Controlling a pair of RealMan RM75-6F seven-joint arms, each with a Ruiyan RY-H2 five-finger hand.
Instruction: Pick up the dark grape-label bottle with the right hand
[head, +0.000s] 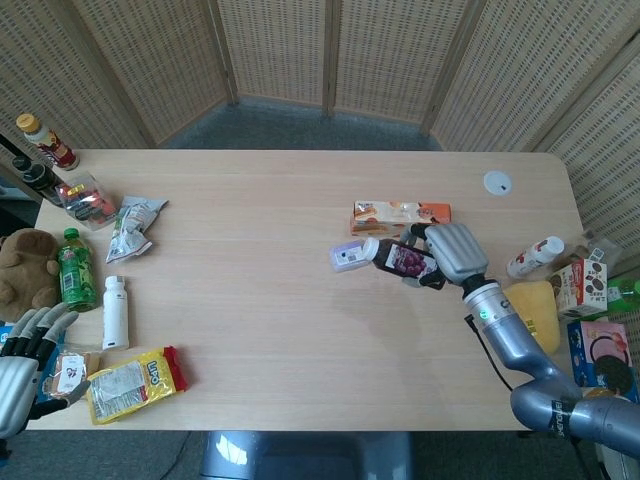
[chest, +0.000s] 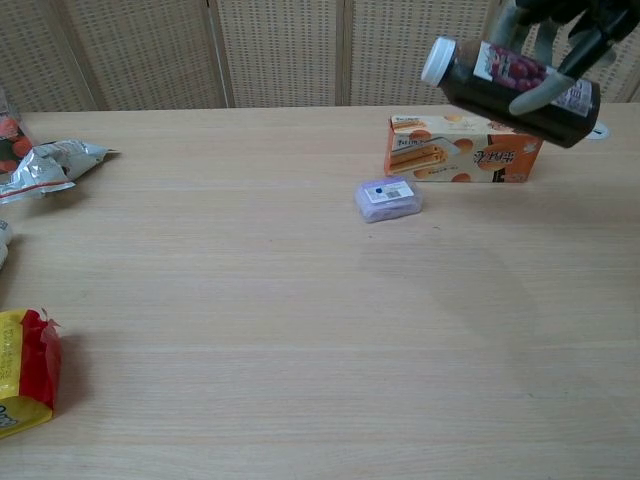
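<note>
Grape-label bottle (chest: 512, 85) gripped in right hand (head: 455, 252) (fingers wrapped round); airborne, cap pointing left.

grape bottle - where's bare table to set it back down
The right hand holds the grape bottle aloft. Bare table runs from the purple packet and orange box toward the near edge. The left edge by the white bottle and yellow bag is crowded.
</note>
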